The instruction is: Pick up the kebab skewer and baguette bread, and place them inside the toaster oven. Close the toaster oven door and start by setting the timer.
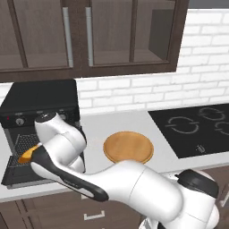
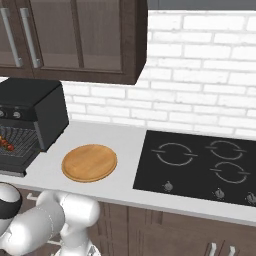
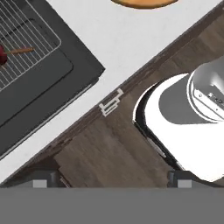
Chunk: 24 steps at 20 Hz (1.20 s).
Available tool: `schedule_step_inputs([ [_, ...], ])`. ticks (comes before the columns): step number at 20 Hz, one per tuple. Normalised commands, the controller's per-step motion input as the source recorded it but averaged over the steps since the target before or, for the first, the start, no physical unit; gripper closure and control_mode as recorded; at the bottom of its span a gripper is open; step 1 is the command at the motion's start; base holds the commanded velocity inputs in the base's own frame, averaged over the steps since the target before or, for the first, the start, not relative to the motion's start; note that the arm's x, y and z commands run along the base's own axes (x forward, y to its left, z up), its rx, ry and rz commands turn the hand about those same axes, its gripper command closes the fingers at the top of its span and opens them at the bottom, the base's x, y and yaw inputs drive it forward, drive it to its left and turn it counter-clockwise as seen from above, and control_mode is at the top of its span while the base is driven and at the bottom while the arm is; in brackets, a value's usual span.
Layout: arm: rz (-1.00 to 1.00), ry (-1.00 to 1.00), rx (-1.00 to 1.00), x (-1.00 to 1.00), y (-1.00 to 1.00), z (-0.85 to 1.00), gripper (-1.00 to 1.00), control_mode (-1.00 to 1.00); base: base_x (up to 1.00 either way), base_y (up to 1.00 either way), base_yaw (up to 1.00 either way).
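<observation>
The black toaster oven stands at the left end of the counter, and its door is dropped flat open. The kebab skewer lies on the wire rack inside; it also appears as the skewer in the right base view. An orange baguette bread rests on the rack, partly hidden behind my arm. My gripper is open and empty, with its fingertips wide apart. It hangs in front of the counter edge, below the open door.
A round wooden plate lies on the white counter right of the oven. A black cooktop fills the counter's right side. Brown drawer fronts with a handle run below the counter edge. Dark wall cabinets hang above.
</observation>
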Motion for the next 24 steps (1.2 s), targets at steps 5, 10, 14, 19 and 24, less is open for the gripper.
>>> schedule_step_inputs([
  [5, 0.43, -0.06, 0.14, 0.04, -0.3, 0.03, -1.0, -1.0, 0.0, 0.0, 0.0],
  [10, 0.46, -0.02, 0.2, 0.1, -0.36, 0.0, -1.0, -1.0, 0.0, 0.0, 0.0],
  [14, 0.33, 0.03, 0.02, 0.19, -0.06, 0.0, -1.0, -1.0, 0.0, 0.0, 0.0],
  [19, 0.19, 0.05, 0.0, 0.24, 0.0, -0.04, -1.0, -1.0, 0.0, 0.0, 0.0],
  [24, 0.11, -0.02, -0.04, 0.11, 0.0, -0.24, -1.0, -1.0, 0.0, 0.0, 0.0],
])
